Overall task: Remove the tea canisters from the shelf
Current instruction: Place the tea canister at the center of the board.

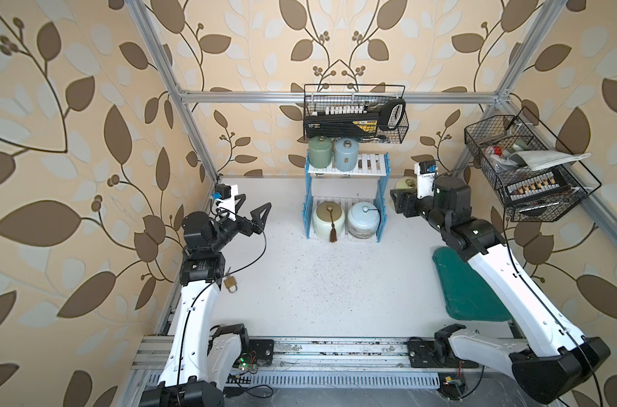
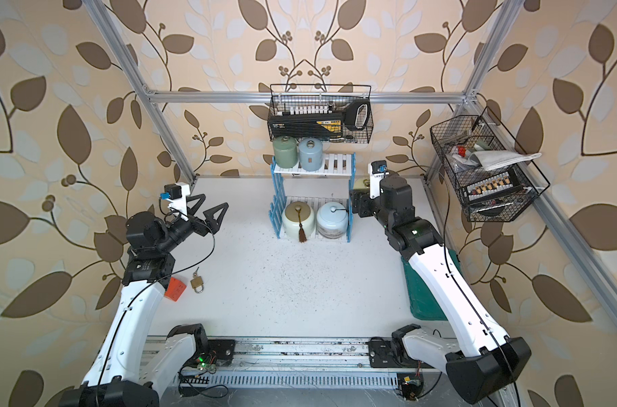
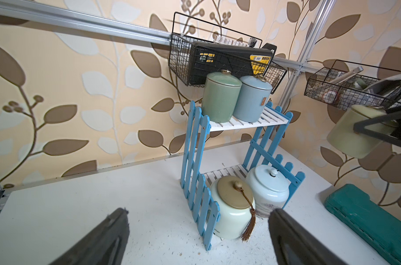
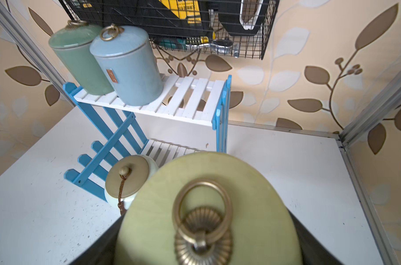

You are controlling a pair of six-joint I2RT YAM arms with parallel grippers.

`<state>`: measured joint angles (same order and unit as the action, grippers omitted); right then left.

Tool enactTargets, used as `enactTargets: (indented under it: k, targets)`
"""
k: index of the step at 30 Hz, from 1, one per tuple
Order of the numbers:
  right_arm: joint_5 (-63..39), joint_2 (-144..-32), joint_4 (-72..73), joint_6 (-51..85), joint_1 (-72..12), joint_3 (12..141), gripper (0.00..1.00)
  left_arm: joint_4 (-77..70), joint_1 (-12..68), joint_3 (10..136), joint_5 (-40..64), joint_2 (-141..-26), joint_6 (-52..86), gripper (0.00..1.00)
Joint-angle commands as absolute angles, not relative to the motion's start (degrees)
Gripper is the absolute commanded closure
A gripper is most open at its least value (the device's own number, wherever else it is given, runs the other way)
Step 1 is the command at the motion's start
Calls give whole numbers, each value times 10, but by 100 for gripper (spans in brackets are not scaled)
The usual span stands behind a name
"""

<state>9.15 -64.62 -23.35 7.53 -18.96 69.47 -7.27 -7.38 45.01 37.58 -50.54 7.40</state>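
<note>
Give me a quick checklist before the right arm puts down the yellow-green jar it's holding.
1. Grip: right gripper jaws closed on the yellow-green ceramic ring-lid canister: ok.
2. Canister clear of the white-slatted, blue picket-sided shelf: ok, it is beside the shelf's right side.
3. Landing spot: white table to the right of the shelf is bare: ok.
4. Canister upright: cannot tell.
5. Other arm: left gripper jaws open, away from the shelf: ok.
6. Teal plastic case away from that spot: ok.
</note>
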Motion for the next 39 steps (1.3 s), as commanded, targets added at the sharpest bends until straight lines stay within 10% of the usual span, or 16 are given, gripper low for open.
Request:
enactTargets:
  k: [1,39]
  targets:
    - [112,-602,-142,88,-190,659,41,-87,-69,449,376,-504,72,1]
    - [216,-478,-23,199,-236,243,44,-103,-70,421,382,-505,54,1]
